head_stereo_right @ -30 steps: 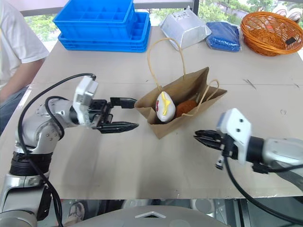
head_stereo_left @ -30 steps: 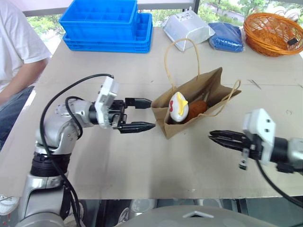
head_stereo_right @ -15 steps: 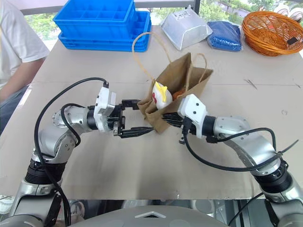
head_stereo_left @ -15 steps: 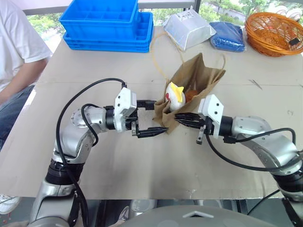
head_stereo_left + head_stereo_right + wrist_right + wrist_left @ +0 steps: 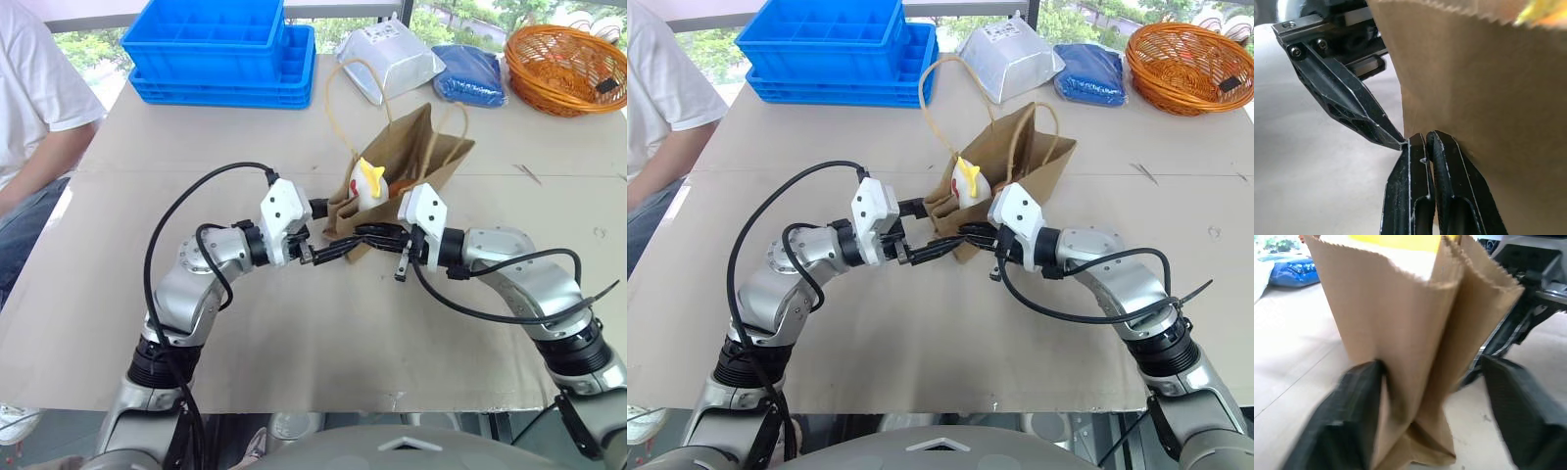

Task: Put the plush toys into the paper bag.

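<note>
The brown paper bag (image 5: 423,147) stands tilted at the table's middle, mouth up, and its cord handles (image 5: 342,90) rise above it. A white plush toy (image 5: 369,184) with a yellow tip pokes out of the mouth. My left gripper (image 5: 335,228) is open and straddles the bag's near lower corner. In the left wrist view one of its fingers (image 5: 1347,421) touches the paper and the other stands off it. My right gripper (image 5: 361,235) is shut, its fingertips (image 5: 1418,147) lying against the bag's side and meeting the tip of the left gripper's lower finger.
Stacked blue crates (image 5: 220,49) stand at the back left. A white container (image 5: 387,61), a blue cloth bag (image 5: 468,74) and an orange basket (image 5: 568,61) line the back right. A person in a white shirt (image 5: 34,108) sits at the left edge.
The bag stayed mouth up and turned a little. My right gripper swept in from the right to the bag's base. The left gripper moved in around the bag's corner and its jaws narrowed.
</note>
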`<control>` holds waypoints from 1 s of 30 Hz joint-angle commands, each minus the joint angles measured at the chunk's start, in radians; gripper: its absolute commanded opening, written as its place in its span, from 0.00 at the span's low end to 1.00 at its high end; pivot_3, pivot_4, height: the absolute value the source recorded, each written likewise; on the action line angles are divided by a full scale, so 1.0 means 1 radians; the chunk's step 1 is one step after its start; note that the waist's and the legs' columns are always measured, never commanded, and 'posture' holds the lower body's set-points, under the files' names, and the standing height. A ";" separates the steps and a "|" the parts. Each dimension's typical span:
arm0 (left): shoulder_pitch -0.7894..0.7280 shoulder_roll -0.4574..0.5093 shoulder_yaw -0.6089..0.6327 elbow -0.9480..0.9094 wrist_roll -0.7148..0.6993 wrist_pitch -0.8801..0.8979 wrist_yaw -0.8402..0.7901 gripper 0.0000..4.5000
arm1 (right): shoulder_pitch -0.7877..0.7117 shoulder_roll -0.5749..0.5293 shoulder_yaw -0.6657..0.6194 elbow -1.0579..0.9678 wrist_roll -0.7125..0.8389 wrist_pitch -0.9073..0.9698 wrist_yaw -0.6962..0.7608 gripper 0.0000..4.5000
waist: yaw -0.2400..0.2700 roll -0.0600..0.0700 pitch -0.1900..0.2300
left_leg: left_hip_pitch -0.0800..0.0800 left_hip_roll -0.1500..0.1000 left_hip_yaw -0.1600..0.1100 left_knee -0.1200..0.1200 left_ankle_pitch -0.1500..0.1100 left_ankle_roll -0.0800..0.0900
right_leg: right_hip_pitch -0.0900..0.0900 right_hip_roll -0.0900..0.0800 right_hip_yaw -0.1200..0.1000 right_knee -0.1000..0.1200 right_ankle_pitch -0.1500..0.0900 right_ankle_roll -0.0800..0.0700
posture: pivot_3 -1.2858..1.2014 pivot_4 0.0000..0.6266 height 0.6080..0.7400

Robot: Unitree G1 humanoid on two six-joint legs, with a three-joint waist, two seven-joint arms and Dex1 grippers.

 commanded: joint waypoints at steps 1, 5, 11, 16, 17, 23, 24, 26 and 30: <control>-0.019 -0.033 0.024 -0.009 0.015 -0.016 0.079 0.37 | 0.001 0.017 0.025 -0.042 0.014 -0.015 0.047 0.00 | 0.000 0.000 0.000 | 0.000 0.000 0.000 0.000 0.000 0.000 | 0.000 0.000 0.000 0.000 0.000 0.000 | 0.52 0.24 1.00; -0.037 -0.043 0.027 0.011 0.012 -0.013 0.091 0.01 | 0.023 0.006 0.020 -0.052 0.000 -0.013 0.065 0.00 | -0.003 0.000 0.000 | 0.000 0.000 -0.001 0.000 0.000 0.001 | 0.000 0.000 -0.001 0.000 0.000 0.000 | 0.52 0.24 1.00; -0.079 -0.022 0.037 0.070 0.016 -0.044 0.065 0.01 | 0.080 -0.041 -0.005 -0.107 -0.006 -0.014 0.078 0.00 | 0.000 0.000 0.000 | 0.000 -0.001 -0.001 0.000 0.000 0.000 | 0.000 -0.001 -0.001 0.000 0.000 0.000 | 0.52 0.24 1.00; -0.115 0.008 0.053 0.149 0.011 -0.116 -0.005 0.01 | 0.157 -0.077 -0.058 -0.193 0.024 0.015 0.059 0.00 | 0.000 0.000 0.000 | 0.000 -0.001 -0.001 0.000 0.000 0.000 | 0.000 -0.001 -0.002 0.000 0.000 0.000 | 0.52 0.24 1.00; -0.120 0.023 0.061 0.171 -0.001 -0.139 -0.045 0.01 | 0.180 -0.089 -0.071 -0.216 0.025 0.017 0.054 0.00 | 0.001 0.000 0.000 | 0.000 -0.001 -0.001 0.000 0.000 0.000 | 0.000 -0.001 -0.002 0.000 0.000 0.000 | 0.52 0.24 1.00; -0.233 0.183 0.121 0.432 -0.089 -0.322 -0.472 0.00 | 0.424 -0.185 -0.279 -0.383 0.075 0.034 0.037 0.18 | 0.004 0.001 0.000 | 0.000 -0.001 -0.001 0.000 0.000 0.001 | 0.000 0.000 -0.002 0.000 0.000 0.000 | 0.52 0.24 1.00; -0.268 0.198 0.120 0.496 -0.080 -0.365 -0.523 0.00 | 0.494 -0.198 -0.347 -0.411 0.083 0.032 0.036 0.25 | 0.005 0.000 0.000 | -0.001 -0.001 -0.001 0.000 -0.001 0.001 | 0.000 0.000 -0.003 0.000 0.000 0.000 | 0.52 0.24 1.00; -0.313 0.207 0.111 0.584 -0.065 -0.432 -0.599 0.00 | 0.606 -0.212 -0.457 -0.450 0.094 0.022 0.034 0.51 | 0.007 0.000 0.000 | -0.002 -0.003 -0.002 0.000 -0.001 0.001 | 0.001 0.000 -0.004 0.000 0.000 0.000 | 0.52 0.24 1.00; -0.361 0.185 0.090 0.709 -0.058 -0.483 -0.706 0.00 | 0.791 -0.211 -0.641 -0.488 0.094 -0.011 0.048 0.84 | 0.001 -0.001 -0.001 | 0.000 -0.005 -0.002 0.000 -0.002 0.003 | 0.003 -0.002 -0.002 -0.001 0.000 0.001 | 0.52 0.24 1.00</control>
